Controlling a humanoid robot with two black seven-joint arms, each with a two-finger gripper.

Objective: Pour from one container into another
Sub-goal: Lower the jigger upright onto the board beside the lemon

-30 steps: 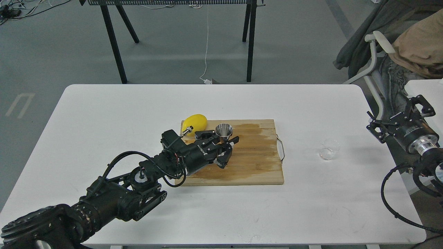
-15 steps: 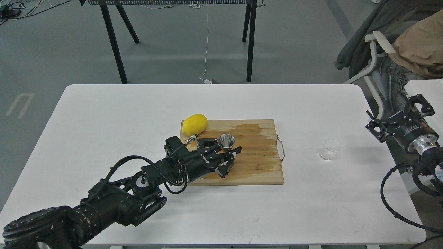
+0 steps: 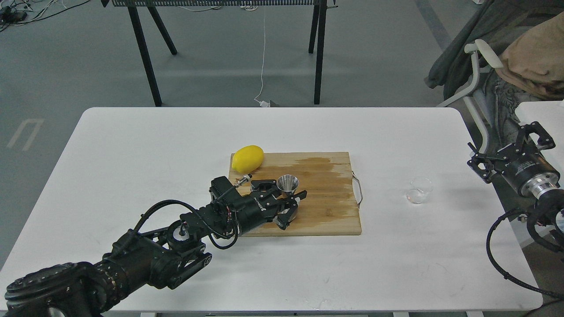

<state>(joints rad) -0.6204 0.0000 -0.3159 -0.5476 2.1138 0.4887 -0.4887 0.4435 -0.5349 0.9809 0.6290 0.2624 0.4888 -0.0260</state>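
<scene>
- Left gripper [image 3: 288,197]: fingers clamped on the steel jigger [image 3: 287,185], which stands upright between them over the wooden board [image 3: 326,198].
- Right gripper [image 3: 511,152]: at the table's right edge, fingers open and empty.
- Glass cup [image 3: 419,189]: on the white table [image 3: 132,154], left of the right gripper, apart from it.
- Lemon [image 3: 247,158]: beyond the left fingers.

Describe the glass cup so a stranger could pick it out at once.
Start at the wooden cutting board in the middle of the white table. To its right, alone on the bare tabletop, stands the glass cup. It is clear and colourless, unlike the shiny steel jigger.
</scene>
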